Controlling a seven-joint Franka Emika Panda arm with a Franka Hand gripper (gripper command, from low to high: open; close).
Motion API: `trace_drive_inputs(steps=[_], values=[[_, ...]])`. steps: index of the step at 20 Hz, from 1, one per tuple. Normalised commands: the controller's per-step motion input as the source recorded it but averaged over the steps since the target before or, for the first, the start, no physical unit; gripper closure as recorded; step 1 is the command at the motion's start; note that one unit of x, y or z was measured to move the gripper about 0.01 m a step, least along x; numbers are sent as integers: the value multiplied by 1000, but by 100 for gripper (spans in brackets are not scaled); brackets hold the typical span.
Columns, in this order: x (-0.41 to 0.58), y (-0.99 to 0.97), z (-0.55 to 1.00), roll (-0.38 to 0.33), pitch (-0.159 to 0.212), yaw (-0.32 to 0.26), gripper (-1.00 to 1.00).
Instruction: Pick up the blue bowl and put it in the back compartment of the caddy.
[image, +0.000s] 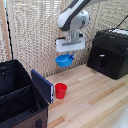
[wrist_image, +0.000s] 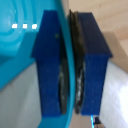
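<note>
The blue bowl hangs in the air above the wooden table, clamped by its rim in my gripper. Up close in the wrist view, the bowl's thin wall runs between my two blue fingers, which are shut on it. The black caddy stands at the exterior view's lower left, with a blue book standing against its side. Its compartments are open from above, lower than the bowl and toward the exterior view's left of it.
A small red cup stands on the table just beside the blue book, below the bowl. A hard black boxy appliance sits at the exterior view's right. A bamboo screen forms the backdrop.
</note>
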Motion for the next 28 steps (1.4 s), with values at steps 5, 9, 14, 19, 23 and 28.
trace_drive_inputs(steps=[5, 9, 14, 19, 23, 28], values=[[-14, 699, 852, 72, 0, -22, 100], [0, 751, 851, 61, 0, -18, 100], [110, 914, 515, 0, 8, 0, 100], [252, 941, 126, -24, 0, -1, 100], [279, 949, 0, -25, 2, -3, 100], [206, 976, 0, -9, 8, 0, 100]])
